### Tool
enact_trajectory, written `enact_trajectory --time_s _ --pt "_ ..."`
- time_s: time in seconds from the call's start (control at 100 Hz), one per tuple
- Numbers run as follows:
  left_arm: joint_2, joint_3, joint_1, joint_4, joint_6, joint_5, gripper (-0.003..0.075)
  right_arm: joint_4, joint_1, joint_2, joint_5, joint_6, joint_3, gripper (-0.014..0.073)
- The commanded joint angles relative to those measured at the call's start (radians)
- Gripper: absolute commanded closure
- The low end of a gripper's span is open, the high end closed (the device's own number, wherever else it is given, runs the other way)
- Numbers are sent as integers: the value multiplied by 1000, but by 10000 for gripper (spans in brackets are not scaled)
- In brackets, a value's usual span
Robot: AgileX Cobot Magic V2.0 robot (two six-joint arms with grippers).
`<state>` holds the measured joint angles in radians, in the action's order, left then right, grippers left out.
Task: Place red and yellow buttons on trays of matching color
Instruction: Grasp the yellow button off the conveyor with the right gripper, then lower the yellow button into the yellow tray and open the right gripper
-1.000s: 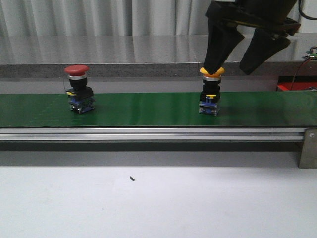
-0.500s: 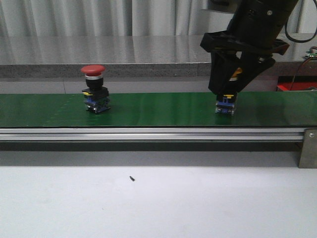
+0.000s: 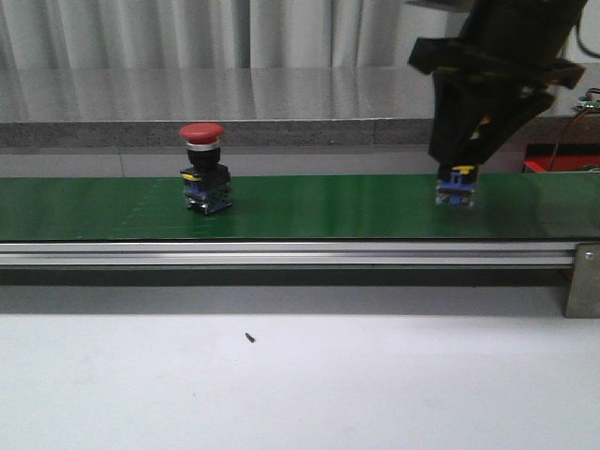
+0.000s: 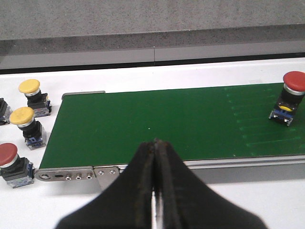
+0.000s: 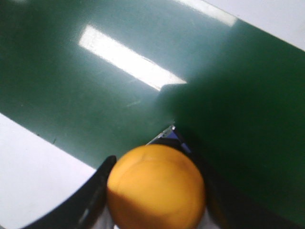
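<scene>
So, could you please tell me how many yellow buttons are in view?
3: one on the green belt inside the right gripper, its yellow button cap filling the wrist view; two on the white table beyond the belt's end. Others may be hidden.

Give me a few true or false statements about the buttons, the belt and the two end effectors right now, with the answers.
1. The right end effector is around the yellow button. True.
2. The red button lies tipped over on the green belt. False: it stands upright.
3. The left end effector is wide open. False: its fingers are shut together, holding nothing.
4. Spare buttons sit on the white table beyond the belt's end. True: two yellow, one red.
5. Both belt buttons are red. False: one is yellow.
</scene>
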<state>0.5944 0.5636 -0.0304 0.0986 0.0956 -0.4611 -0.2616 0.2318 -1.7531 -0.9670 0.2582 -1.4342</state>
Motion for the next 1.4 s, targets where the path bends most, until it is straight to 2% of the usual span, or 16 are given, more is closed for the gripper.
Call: enact_trajectory --time_s 0.0,0.21,0.45,0.62,1.1,1.39 --pt "-1 27 -4 3 1 61 740 12 -48 108 -29 -1 -27 337" --pt "-1 27 -4 3 1 59 740 15 -233 278 -37 -1 92 337" --pt "-1 27 -4 3 1 55 740 12 -539 375 4 -1 270 337" --pt "-1 27 -4 3 1 55 740 12 -674 369 134 -1 336 337" --pt "-1 27 -4 3 1 54 740 -54 -678 142 206 -1 340 337" --pt "-1 27 -4 3 1 53 740 -54 -652 93 238 3 350 335"
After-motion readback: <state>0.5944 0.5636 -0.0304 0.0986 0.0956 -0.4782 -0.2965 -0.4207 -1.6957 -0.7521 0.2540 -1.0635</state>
